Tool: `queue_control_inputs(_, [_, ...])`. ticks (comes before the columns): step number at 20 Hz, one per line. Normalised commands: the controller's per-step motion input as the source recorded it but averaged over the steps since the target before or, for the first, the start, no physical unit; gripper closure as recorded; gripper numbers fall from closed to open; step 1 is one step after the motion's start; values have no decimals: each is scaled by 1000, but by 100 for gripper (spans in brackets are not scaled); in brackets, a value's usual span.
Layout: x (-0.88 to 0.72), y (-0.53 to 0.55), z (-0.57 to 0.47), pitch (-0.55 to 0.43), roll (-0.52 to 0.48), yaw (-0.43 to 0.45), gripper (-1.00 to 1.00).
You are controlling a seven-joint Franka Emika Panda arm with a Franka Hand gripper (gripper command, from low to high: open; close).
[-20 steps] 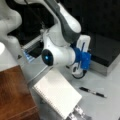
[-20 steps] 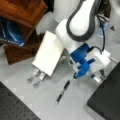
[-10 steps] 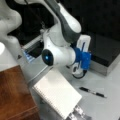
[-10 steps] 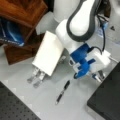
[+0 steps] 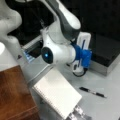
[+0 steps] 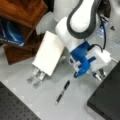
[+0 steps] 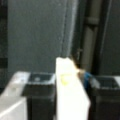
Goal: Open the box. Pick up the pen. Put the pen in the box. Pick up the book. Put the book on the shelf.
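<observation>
The gripper has risen slightly since the earlier frames. Gripper (image 6: 98, 75) hovers at the box (image 5: 105, 50) edge, lid still shut; finger spacing cannot be told. Pen (image 6: 62, 92) lies on the table (image 6: 50, 100), book (image 5: 58, 96) not yet shelved.

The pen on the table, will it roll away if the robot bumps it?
Probably. The pen looks thin and round, lying flat on the smooth grey table, so a sideways nudge could roll it. It seems light, so a touch may also spin it. The gripper is by the box, not touching the pen.
</observation>
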Motion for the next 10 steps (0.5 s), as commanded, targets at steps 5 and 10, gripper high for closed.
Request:
queue_control_inputs(5, [117,317,484,-2,-118,98,100])
queue_control_inputs(10, [130,383,442,13,-191,111,100])
